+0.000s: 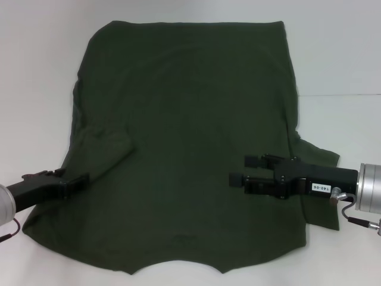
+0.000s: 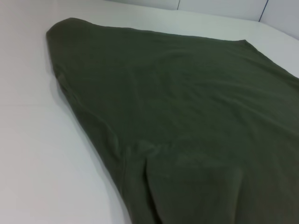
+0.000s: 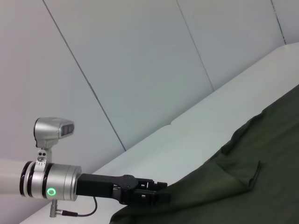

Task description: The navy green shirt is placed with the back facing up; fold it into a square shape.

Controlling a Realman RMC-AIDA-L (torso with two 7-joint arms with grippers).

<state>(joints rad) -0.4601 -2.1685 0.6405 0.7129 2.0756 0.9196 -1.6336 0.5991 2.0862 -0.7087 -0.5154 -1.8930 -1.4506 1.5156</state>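
The right gripper (image 1: 243, 169) is over the right half of the navy green shirt (image 1: 184, 149), reaching in from the right edge of the scene toward the middle. Its two black fingers (image 1: 256, 160) are spread apart, one farther and one nearer, with nothing between them; whether they touch the cloth below cannot be told. Behind the fingers come the black gripper body with a small white label (image 1: 320, 187), over the shirt's right sleeve, and then the silver wrist.

The left gripper (image 1: 82, 180) sits at the near left, its black tip at the edge of the shirt's left sleeve. In the right wrist view the same gripper (image 3: 161, 192) shows against the hem of the fabric, with its silver wrist ring (image 3: 51, 182) lit by a green lamp. Its fingers are parted; whether they are pressed on the cloth cannot be told.

The shirt lies spread flat on the white table (image 1: 41, 71), filling most of the middle, with the straight hem at the far side and the curved neckline at the near edge. The left sleeve is folded inward over the body, making a rumpled ridge (image 1: 110, 145) near the left gripper; the left wrist view shows that same crease (image 2: 145, 163). Pale wall panels (image 3: 140, 60) rise beyond the table.
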